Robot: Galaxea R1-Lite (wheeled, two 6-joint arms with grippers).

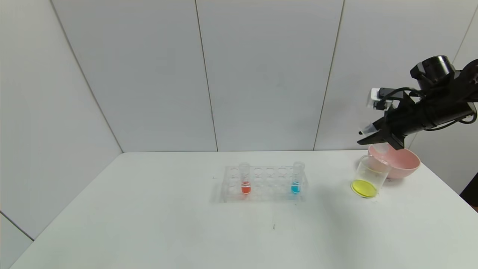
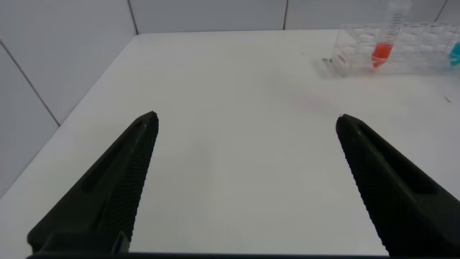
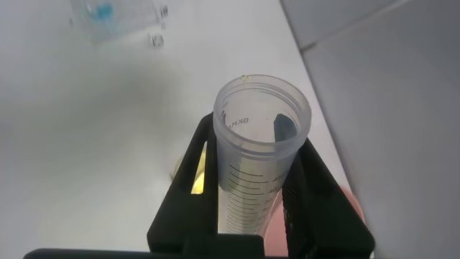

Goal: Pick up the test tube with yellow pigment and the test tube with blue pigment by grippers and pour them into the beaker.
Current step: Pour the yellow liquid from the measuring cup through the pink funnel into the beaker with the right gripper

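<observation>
My right gripper (image 1: 375, 137) is shut on a clear graduated test tube (image 1: 381, 148) and holds it tilted above the beaker (image 1: 369, 175) and the pink bowl's rim. In the right wrist view the tube (image 3: 251, 165) sits between the fingers of my right gripper (image 3: 257, 137), with no yellow liquid showing in it. The beaker holds a layer of yellow liquid (image 1: 363, 188) at its bottom. The blue test tube (image 1: 296, 179) stands in the clear rack (image 1: 265, 183), at its right end. My left gripper (image 2: 246, 119) is open and empty over bare table, out of the head view.
A tube with orange-red liquid (image 1: 245, 179) stands toward the rack's left end and also shows in the left wrist view (image 2: 384, 43). A pink bowl (image 1: 403, 164) sits just behind the beaker near the table's right edge. Grey wall panels stand behind the table.
</observation>
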